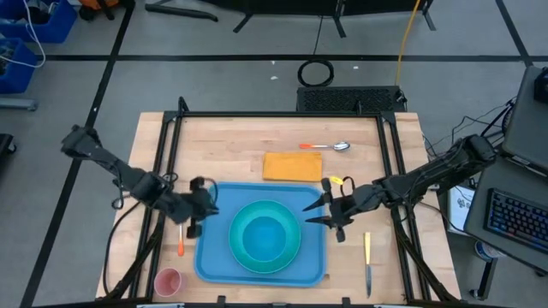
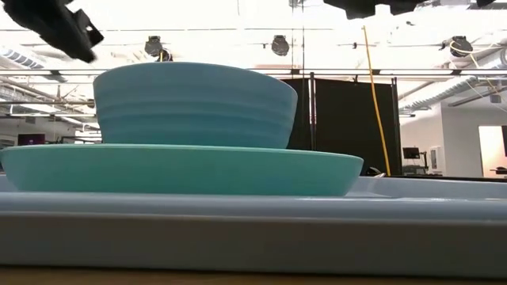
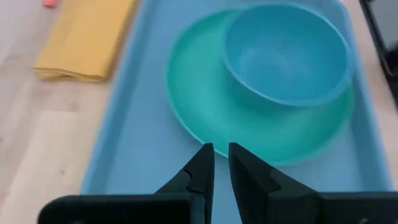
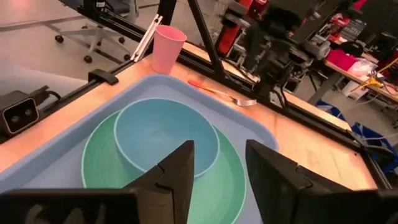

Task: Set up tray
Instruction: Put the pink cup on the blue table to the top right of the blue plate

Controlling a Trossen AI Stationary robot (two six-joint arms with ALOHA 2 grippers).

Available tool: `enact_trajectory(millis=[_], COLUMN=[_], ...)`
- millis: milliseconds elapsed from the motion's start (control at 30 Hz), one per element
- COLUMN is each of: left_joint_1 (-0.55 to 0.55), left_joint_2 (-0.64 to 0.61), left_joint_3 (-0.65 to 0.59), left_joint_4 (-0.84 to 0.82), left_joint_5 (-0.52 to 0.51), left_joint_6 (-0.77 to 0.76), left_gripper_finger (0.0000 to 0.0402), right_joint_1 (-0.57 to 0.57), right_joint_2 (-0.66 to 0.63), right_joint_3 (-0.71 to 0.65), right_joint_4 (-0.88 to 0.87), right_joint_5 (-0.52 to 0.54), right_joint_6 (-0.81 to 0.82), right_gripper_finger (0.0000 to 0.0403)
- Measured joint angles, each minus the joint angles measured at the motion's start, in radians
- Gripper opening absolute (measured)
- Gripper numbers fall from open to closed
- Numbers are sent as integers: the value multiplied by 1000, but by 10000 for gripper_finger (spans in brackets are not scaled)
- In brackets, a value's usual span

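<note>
jaws of your left gripper [image 3: 221,163] are almost closed on nothing and those of your right gripper [image 4: 221,165] stand open and empty, both over the tray's [image 1: 212,257] edges. you have the tray at the worktop's [image 1: 240,141] front, plate [image 1: 248,250] and bowl [image 1: 265,233] stacked centrally, likely leaving room for cutlery.

Left gripper [image 1: 208,198] hovers with fingers nearly closed and empty; right gripper [image 1: 318,211] hovers opposite, fingers spread, facing it.

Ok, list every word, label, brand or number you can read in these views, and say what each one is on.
None can be read.
The tray, plate, bowl, napkin and pink cup are plain.
A white sheet beside the table shows dark marks, too small to read.
Signs in the room behind are too blurred.
</note>
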Motion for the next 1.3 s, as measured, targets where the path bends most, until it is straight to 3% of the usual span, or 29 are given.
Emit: enact_trajectory(millis=[367,567,833,1000,1100,1300], left_joint_1=[-320,-438,-533,-536,-524,-512], left_joint_2=[172,248,318,323,313,314], left_joint_3=[120,146,160,165,182,216], left_joint_4=[-38,-52,-77,-84,-83,-64], left_joint_5=[29,1,36,-69,-61,-66], left_joint_6=[-204,-339,-556,-673,-744,-758], left_gripper_finger=[51,51,51,51,51,71], right_joint_1=[0,0,0,0,-5,-13], right_joint_2=[-1,-1,0,9,13,13], right_joint_3=[-2,-2,-2,-2,-2,-2], right_joint_4=[7,12,12,12,11,8], right_joint_5=[2,2,2,3,3,3], right_joint_6=[4,13,20,27,29,34], right_gripper_finger=[135,135,135,135,135,135])
